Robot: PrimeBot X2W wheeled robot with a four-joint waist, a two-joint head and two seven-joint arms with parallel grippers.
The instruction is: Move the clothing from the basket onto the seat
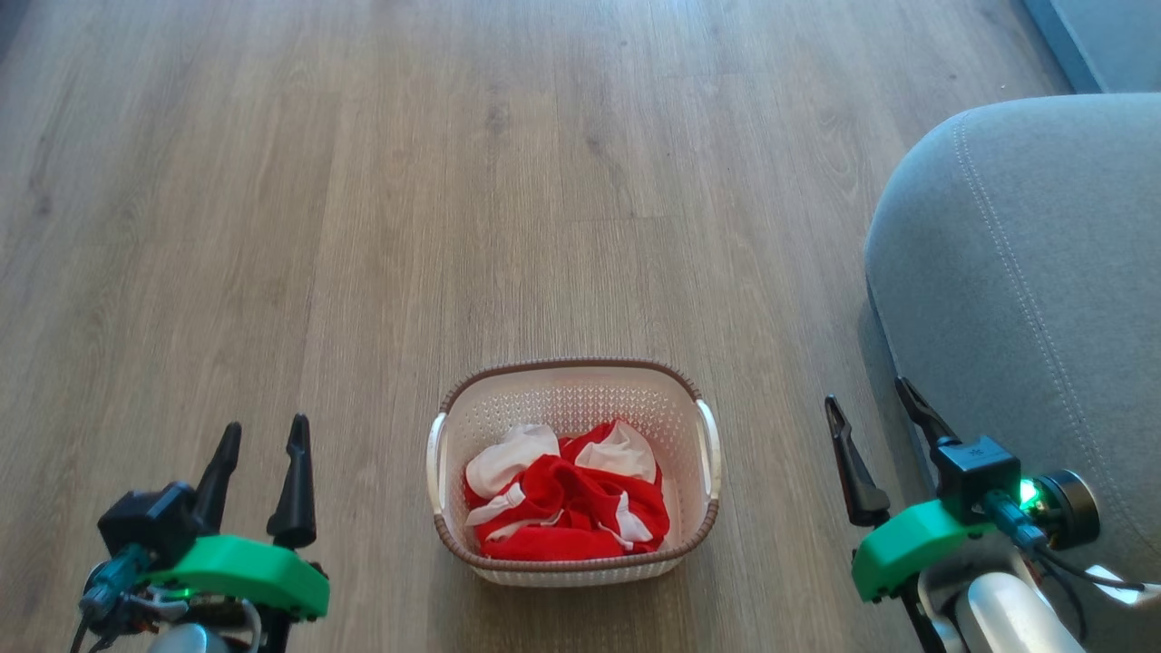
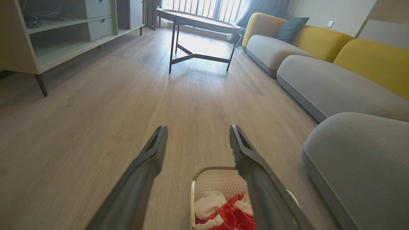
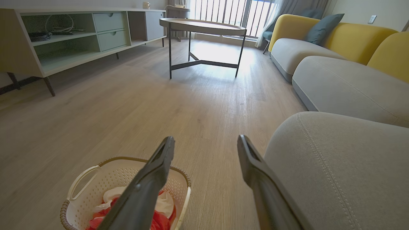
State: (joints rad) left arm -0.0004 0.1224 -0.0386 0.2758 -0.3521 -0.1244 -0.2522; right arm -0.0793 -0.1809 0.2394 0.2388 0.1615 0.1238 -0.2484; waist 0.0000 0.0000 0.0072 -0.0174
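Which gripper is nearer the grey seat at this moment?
Right. The right gripper hangs open just beside the seat; the left gripper, also open, is on the far side of the basket.

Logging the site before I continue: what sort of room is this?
Most likely a home living room: grey-and-yellow sofa, round coffee table and low cabinet on wood flooring.

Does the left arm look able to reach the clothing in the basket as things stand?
Probably yes: the open left gripper hovers beside the basket, and the clothing lies uncovered inside.
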